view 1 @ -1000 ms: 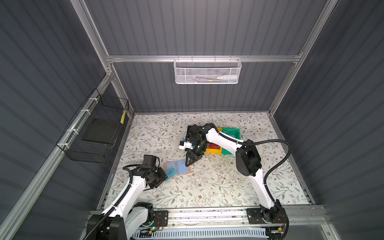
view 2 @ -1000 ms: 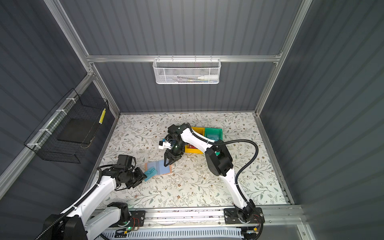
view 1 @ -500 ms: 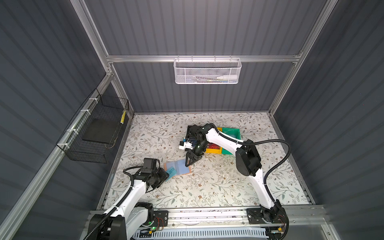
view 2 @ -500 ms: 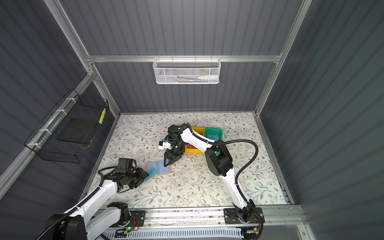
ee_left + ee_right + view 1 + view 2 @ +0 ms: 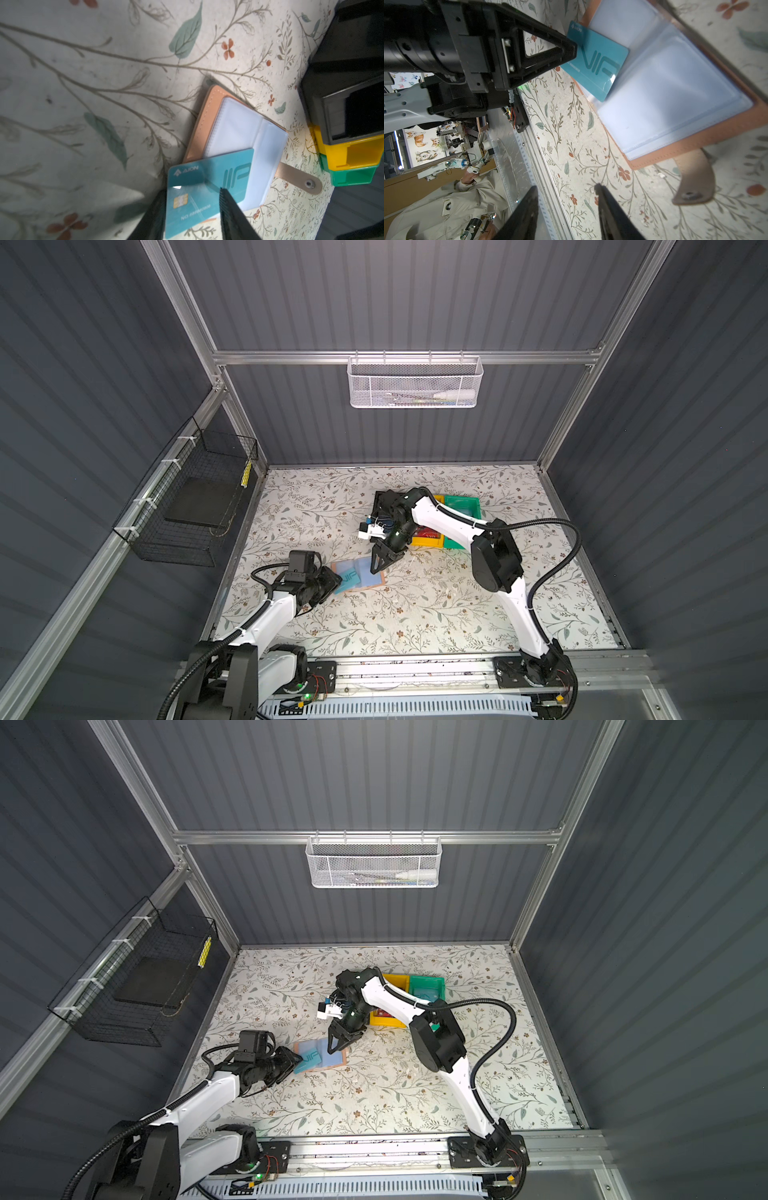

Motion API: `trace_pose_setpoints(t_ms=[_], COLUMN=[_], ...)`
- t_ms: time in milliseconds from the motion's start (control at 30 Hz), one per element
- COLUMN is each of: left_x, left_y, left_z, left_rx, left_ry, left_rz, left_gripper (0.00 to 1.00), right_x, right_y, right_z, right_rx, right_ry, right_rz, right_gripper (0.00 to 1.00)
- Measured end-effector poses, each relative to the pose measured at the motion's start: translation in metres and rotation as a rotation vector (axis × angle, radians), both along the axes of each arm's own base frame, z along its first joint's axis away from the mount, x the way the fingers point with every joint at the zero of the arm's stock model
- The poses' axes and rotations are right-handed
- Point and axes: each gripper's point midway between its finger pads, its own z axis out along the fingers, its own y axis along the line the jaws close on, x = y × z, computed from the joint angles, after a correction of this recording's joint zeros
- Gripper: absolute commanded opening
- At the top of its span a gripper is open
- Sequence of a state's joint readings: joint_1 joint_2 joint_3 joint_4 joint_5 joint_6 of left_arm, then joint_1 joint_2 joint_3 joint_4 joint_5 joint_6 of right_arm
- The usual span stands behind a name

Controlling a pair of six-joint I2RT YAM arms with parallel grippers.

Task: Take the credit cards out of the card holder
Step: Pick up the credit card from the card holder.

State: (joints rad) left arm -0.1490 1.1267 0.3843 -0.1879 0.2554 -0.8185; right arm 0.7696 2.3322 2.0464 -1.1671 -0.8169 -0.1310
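Note:
The card holder [image 5: 368, 577] [image 5: 332, 1058] lies open on the floral table, a tan cover [image 5: 200, 124] around bluish clear sleeves [image 5: 675, 83]. A teal credit card [image 5: 347, 581] [image 5: 306, 1060] [image 5: 209, 174] [image 5: 598, 62] printed "VIP" sticks out over the holder's left edge, its far end over the sleeves. My left gripper [image 5: 332, 578] [image 5: 296, 1058] [image 5: 192, 190] is open at its near end. My right gripper [image 5: 380, 566] [image 5: 336, 1046] [image 5: 565, 186] stands open over the holder's right half with nothing between its fingers. A red card [image 5: 428, 533] lies in the yellow bin.
Black [image 5: 384, 499] [image 5: 342, 93], yellow [image 5: 434, 541] [image 5: 353, 151] and green [image 5: 461, 506] [image 5: 353, 176] bins stand in a row just behind the holder. The holder's tan snap strap [image 5: 301, 182] [image 5: 693, 182] juts out at its right. Wire baskets hang on the left and back walls.
The left gripper has shifted slightly at the holder's left edge, open at the teal card's near end. The right arm has not moved.

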Motion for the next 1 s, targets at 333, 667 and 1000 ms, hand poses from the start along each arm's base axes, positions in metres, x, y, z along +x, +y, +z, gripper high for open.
trace_pose_setpoints(t_ms=[333, 667, 1000], left_x=[0.004, 0.004, 0.005], left_y=[-0.002, -0.001, 0.002], left_z=[-0.004, -0.004, -0.003], left_rx=[-0.004, -0.002, 0.004], left_ry=[0.0, -0.001, -0.009], left_rz=[-0.009, -0.012, -0.013], left_gripper=[0.27, 0.26, 0.3], right_x=[0.001, 0.007, 0.015], right_y=[0.0, -0.005, 0.018], right_z=[0.0, -0.019, -0.033], right_rx=[0.004, -0.065, -0.072], right_ry=[0.005, -0.004, -0.019], right_rz=[-0.003, -0.026, -0.05], right_gripper=[0.48, 0.37, 0.3])
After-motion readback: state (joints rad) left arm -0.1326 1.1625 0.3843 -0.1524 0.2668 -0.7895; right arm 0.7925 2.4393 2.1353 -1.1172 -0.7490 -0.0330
